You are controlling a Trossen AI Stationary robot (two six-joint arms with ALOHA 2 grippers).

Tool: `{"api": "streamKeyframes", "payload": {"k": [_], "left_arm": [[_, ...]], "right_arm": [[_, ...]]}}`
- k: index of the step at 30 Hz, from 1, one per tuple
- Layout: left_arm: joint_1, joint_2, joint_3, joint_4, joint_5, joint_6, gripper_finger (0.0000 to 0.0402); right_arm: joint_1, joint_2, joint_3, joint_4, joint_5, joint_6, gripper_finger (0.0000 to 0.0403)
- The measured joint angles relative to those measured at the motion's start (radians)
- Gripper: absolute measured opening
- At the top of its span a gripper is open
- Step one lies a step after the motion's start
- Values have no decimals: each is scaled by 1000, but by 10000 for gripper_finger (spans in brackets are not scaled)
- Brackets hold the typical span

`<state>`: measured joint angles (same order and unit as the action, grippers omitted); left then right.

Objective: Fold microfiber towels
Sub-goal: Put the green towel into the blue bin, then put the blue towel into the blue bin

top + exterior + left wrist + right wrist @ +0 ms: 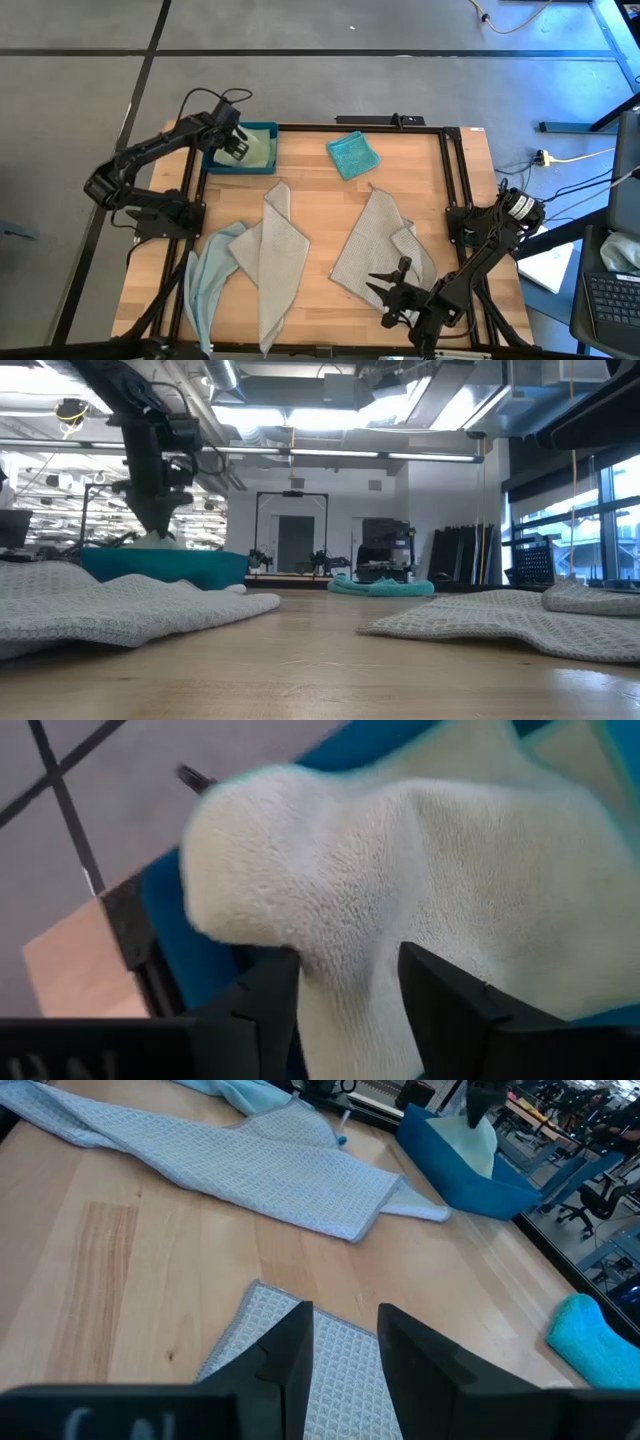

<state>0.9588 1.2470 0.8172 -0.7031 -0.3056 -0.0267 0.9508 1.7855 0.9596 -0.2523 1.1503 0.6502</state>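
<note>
1. One dark blue tray [212,163] sits at the table's far left corner.
2. One pale green towel [258,150] lies inside that tray.
3. One teal towel [352,154] lies right of the tray.
4. Two grey towels [274,258] [378,252] lie nearer than the tray.
5. One pale blue towel [208,278] lies beside the left grey one.

teal towel [352,154], pale green towel [256,150], blue tray [215,162]

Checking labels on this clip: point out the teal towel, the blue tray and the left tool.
teal towel [352,154], high view, middle of the folded cloth.
blue tray [238,167], high view, near rim.
left tool [235,145], high view, between its fingertips over the tray.
</note>
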Motion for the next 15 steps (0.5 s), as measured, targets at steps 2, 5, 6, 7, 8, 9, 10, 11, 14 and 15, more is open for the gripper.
{"api": "streamKeyframes", "payload": {"k": [2, 5, 6, 7, 8, 9, 10, 11, 14, 15], "left_arm": [[0, -10, 27, -37, 0, -7, 171], [0, -20, 58, -92, 1, -9, 173], [0, -22, 65, -99, 1, -9, 173], [0, -25, 68, -99, 1, -11, 172], [-1, -30, 68, -97, 2, -13, 172], [-5, -33, 68, -89, 10, -9, 171], [-12, -34, 68, -74, 18, 7, 171], [-21, -33, 68, -61, 35, 25, 171], [-57, -32, 62, -10, 66, 72, 170], [-67, -30, 52, 18, 53, 82, 170]], "right_arm": [[0, 0, 0, 0, 0, 0, 117], [0, 0, 0, 0, -1, 0, 117], [0, 0, 0, 0, -1, 0, 117], [0, 0, 0, 0, -2, 0, 117], [0, 0, 0, 0, -2, 1, 117], [0, 0, 0, 0, -2, 1, 117], [0, 0, 0, 0, -2, 0, 117], [0, 0, 0, 0, -2, 1, 117], [0, 0, 0, 0, -2, 1, 117], [0, 0, 0, 0, -1, 1, 117]]}}
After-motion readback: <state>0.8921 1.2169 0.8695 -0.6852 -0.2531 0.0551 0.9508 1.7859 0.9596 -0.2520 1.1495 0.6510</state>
